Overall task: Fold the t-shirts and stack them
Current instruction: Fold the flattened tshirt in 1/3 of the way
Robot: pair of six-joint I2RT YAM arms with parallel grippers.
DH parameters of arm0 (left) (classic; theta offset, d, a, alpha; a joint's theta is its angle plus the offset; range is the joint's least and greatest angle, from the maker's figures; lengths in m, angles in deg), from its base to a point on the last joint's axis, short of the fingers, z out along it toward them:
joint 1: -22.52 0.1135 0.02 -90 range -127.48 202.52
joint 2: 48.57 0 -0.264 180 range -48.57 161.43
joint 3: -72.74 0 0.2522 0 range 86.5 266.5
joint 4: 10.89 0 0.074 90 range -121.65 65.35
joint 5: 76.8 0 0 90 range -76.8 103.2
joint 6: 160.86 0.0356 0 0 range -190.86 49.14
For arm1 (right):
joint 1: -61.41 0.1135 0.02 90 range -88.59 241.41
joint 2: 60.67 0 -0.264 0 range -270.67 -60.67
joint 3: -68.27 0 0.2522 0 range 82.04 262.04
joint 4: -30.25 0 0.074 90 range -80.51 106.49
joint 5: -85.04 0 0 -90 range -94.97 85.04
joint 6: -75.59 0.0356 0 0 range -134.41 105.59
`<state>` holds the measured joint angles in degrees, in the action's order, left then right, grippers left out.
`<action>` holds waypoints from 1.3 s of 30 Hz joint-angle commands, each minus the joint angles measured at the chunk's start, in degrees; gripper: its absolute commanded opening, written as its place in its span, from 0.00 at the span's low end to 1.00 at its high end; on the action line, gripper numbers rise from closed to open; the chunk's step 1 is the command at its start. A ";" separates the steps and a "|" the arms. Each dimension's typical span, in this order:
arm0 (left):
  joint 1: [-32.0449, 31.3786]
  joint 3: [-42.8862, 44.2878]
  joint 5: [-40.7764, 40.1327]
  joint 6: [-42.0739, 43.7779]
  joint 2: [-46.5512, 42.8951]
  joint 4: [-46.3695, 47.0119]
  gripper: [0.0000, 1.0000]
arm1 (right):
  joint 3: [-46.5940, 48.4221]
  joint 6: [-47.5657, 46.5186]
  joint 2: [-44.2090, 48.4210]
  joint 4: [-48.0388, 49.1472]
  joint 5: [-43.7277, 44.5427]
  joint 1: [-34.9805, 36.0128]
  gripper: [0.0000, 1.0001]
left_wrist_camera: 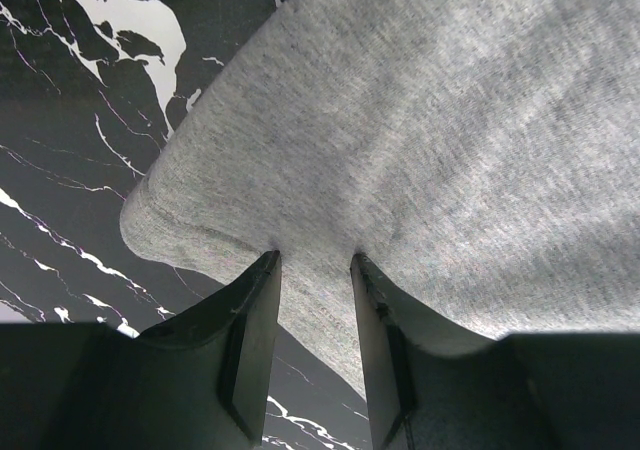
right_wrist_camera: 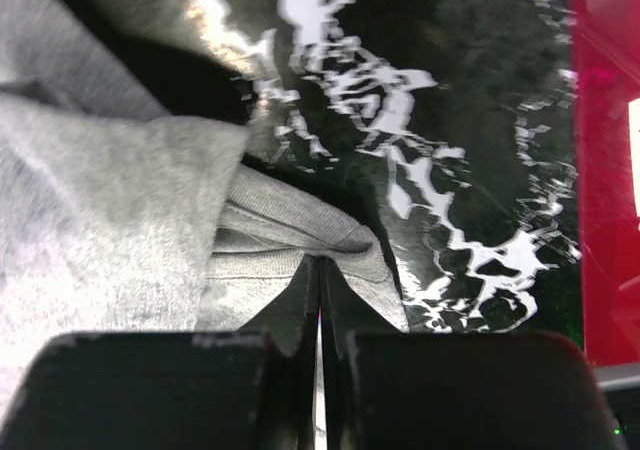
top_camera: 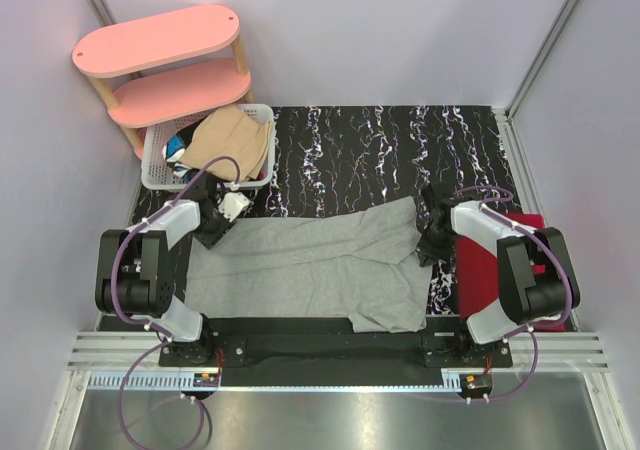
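Note:
A light heather grey t-shirt (top_camera: 310, 260) lies spread across the black marbled table (top_camera: 360, 160), partly folded, with one edge hanging near the front. My left gripper (top_camera: 213, 225) is at the shirt's left far corner. In the left wrist view the gripper (left_wrist_camera: 314, 262) has its jaws apart, with the fingertips (left_wrist_camera: 268, 265) against the grey fabric (left_wrist_camera: 450, 120) near its edge. My right gripper (top_camera: 430, 236) is at the shirt's right end. In the right wrist view it (right_wrist_camera: 320, 260) is shut on a ribbed edge of the grey shirt (right_wrist_camera: 100, 200). A tan-beige shirt (top_camera: 235, 140) lies in the basket.
A white lattice basket (top_camera: 158, 175) with tan and dark clothes stands at the back left, under a pink two-tier shelf (top_camera: 160, 40). A red item (top_camera: 490, 270) lies at the right edge beside my right arm; it also shows in the right wrist view (right_wrist_camera: 605, 120).

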<state>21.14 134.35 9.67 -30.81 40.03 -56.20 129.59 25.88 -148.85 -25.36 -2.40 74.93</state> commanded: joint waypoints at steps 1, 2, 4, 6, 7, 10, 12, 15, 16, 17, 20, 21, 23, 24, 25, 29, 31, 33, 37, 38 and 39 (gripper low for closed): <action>0.86 0.31 -2.09 0.99 -0.62 -0.53 0.40 | 1.83 6.28 -1.54 -7.17 8.84 0.28 0.00; 0.86 0.31 -2.10 1.17 -0.71 -0.53 0.40 | 2.45 7.59 -2.25 -8.76 9.55 0.28 0.00; 0.95 0.31 -2.18 1.52 -0.88 -0.44 0.40 | 4.04 9.44 -4.70 -13.32 12.27 0.28 0.00; 1.12 0.40 -2.44 1.69 -0.97 -0.53 0.40 | 5.18 10.68 -6.73 -15.63 12.72 0.19 0.00; 1.21 0.40 -2.45 1.96 -0.88 -0.53 0.40 | 5.36 10.77 -8.39 -16.94 12.81 0.19 0.00; 1.30 0.66 -2.36 2.05 -0.71 -0.53 0.40 | 4.31 11.12 -9.90 -16.96 12.72 0.28 0.00; 1.30 0.75 -2.36 2.05 -0.53 -0.44 0.40 | 3.43 11.12 -9.12 -16.86 12.29 0.28 0.00; 1.39 0.66 -2.36 2.40 -0.27 -0.44 0.40 | 3.86 11.74 -6.32 -18.61 12.20 0.28 0.00; 2.52 0.66 -2.36 2.40 -0.18 -0.35 0.40 | 4.39 11.82 -5.34 -19.23 12.20 0.28 0.00; 2.62 0.66 -2.27 2.31 -0.18 -0.35 0.40 | 5.09 11.83 -4.29 -20.02 12.46 0.28 0.00; 2.71 0.92 -2.01 2.14 0.00 -0.44 0.40 | 11.48 11.04 -0.07 -23.36 13.08 0.28 0.00; 2.71 1.10 -1.92 2.05 -0.09 -0.53 0.40 | 13.25 10.60 1.68 -24.59 12.64 0.28 0.00; 2.62 1.45 -1.48 1.52 -0.44 -0.79 0.40 | 17.98 8.93 3.10 -24.78 11.50 0.28 0.01; 2.62 1.97 -1.22 1.43 -0.53 -1.23 0.40 | 19.50 8.32 3.97 -24.43 10.02 0.28 0.02; 2.62 2.24 -0.87 1.08 -0.62 -1.58 0.40 | 20.99 7.35 4.07 -24.08 9.57 0.28 0.03; 2.44 4.61 1.85 -0.41 -1.23 -3.60 0.40 | 26.88 5.33 0.92 -20.91 9.39 0.28 0.05; 2.27 6.28 3.09 -1.73 -1.58 -5.18 0.40 | 28.91 4.36 -3.65 -19.94 8.24 0.28 0.05; 1.74 7.51 4.92 -2.43 -2.29 -6.15 0.40 | 30.58 3.66 -7.86 -17.85 5.28 0.28 0.05; 1.65 8.92 5.90 -3.58 -3.08 -7.47 0.40 | 29.71 2.34 -11.22 -13.18 -0.98 0.28 0.05; 1.74 9.01 5.64 -3.49 -3.17 -7.47 0.40 | 29.01 2.16 -12.09 -11.70 -1.94 0.28 0.05; 1.74 9.01 5.38 -3.40 -3.17 -7.65 0.40 | 28.92 1.72 -12.62 -11.25 -4.04 0.28 0.05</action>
<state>22.97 141.00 13.01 -33.02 39.16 -62.48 158.90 29.82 -160.28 -41.07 0.79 74.93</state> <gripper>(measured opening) 0.398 0.050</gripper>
